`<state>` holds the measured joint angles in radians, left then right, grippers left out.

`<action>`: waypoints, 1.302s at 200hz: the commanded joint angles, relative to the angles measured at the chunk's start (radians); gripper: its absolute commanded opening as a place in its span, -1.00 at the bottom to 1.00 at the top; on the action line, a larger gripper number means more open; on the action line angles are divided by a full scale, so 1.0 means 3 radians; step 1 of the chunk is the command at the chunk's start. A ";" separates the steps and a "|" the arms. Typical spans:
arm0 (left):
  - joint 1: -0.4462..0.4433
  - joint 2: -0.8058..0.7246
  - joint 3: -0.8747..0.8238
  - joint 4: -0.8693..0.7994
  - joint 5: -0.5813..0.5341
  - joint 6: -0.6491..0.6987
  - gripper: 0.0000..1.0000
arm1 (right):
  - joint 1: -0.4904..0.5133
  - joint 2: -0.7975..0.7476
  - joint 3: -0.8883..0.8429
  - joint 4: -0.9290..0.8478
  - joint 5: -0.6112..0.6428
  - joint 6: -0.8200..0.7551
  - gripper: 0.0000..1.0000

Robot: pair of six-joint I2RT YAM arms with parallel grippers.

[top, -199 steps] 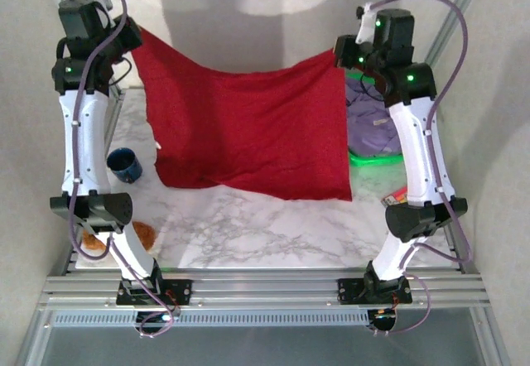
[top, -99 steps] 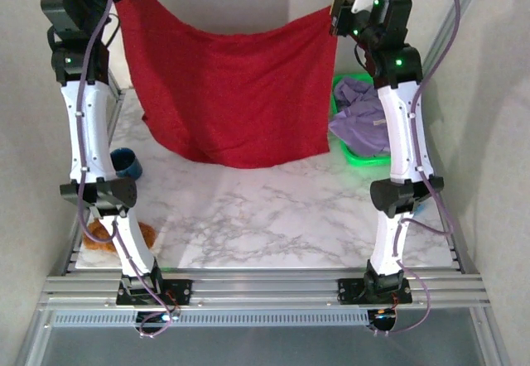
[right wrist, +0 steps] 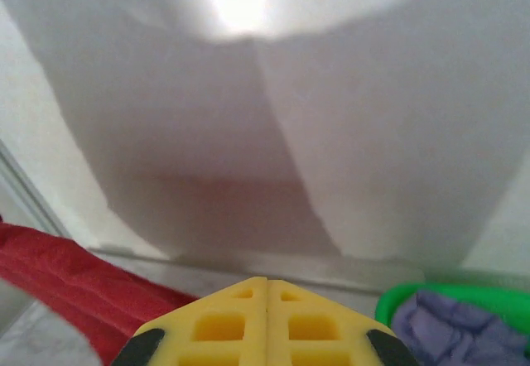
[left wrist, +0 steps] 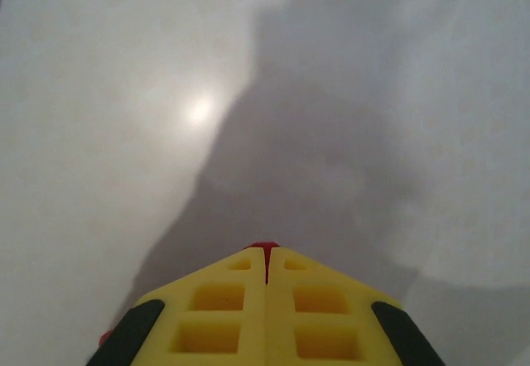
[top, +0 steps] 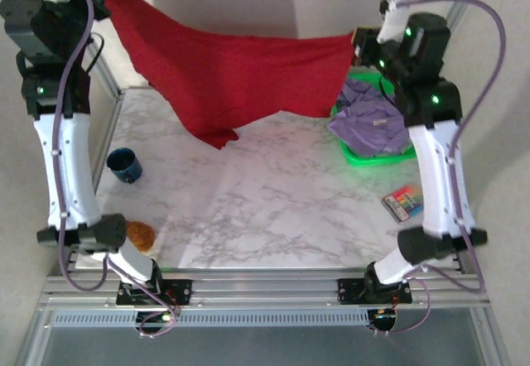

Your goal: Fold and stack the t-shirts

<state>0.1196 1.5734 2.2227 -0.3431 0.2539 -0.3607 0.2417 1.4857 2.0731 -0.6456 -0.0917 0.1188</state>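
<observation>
i count two t-shirts, the red t-shirt (top: 240, 76) and the lavender t-shirt (top: 373, 122), plus one green basket (top: 377, 158), one blue mug (top: 124, 166), one orange lump (top: 139, 235) and one striped packet (top: 403, 204).

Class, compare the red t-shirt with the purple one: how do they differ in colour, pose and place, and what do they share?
Colour: the red t-shirt is deep red; the purple t-shirt is pale lavender.
Pose: the red one hangs stretched between the left gripper and right gripper; the purple one lies crumpled.
Place: red above the table, purple in the green basket.
Both are unfolded soft cloth.
</observation>
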 commanded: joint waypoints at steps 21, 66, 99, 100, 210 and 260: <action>-0.0026 -0.0670 -0.1318 -0.0505 0.0145 0.0141 -1.00 | -0.0003 -0.0695 -0.0916 -0.0476 -0.0341 0.0372 -1.00; -0.0082 -0.1389 -0.2658 -0.0797 0.0054 0.0240 -1.00 | 0.0102 -0.1375 -0.2483 -0.0568 -0.0602 0.0918 -1.00; -0.0119 -0.1640 -0.3290 -0.0898 0.0177 0.0040 -1.00 | 0.0183 -0.1521 -0.3220 -0.0536 -0.0620 0.1251 -1.00; -0.0123 -0.1645 -0.3312 -0.0897 0.0187 0.0033 -1.00 | 0.0185 -0.1521 -0.3240 -0.0536 -0.0615 0.1261 -1.00; -0.0598 -0.1588 -0.4572 -0.0983 0.0229 -0.0457 -0.47 | 0.0350 -0.1257 -0.4173 -0.0535 -0.0194 0.1701 -0.38; -0.0541 -0.0843 -0.3567 -0.1310 0.0009 -0.0066 0.37 | 0.0355 -0.1216 -0.3712 -0.0931 0.0134 0.1498 0.26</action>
<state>-0.0551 1.2301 0.9920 -0.7071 0.2874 -0.4412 0.3431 1.1229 0.8700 -0.8600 -0.1192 0.5999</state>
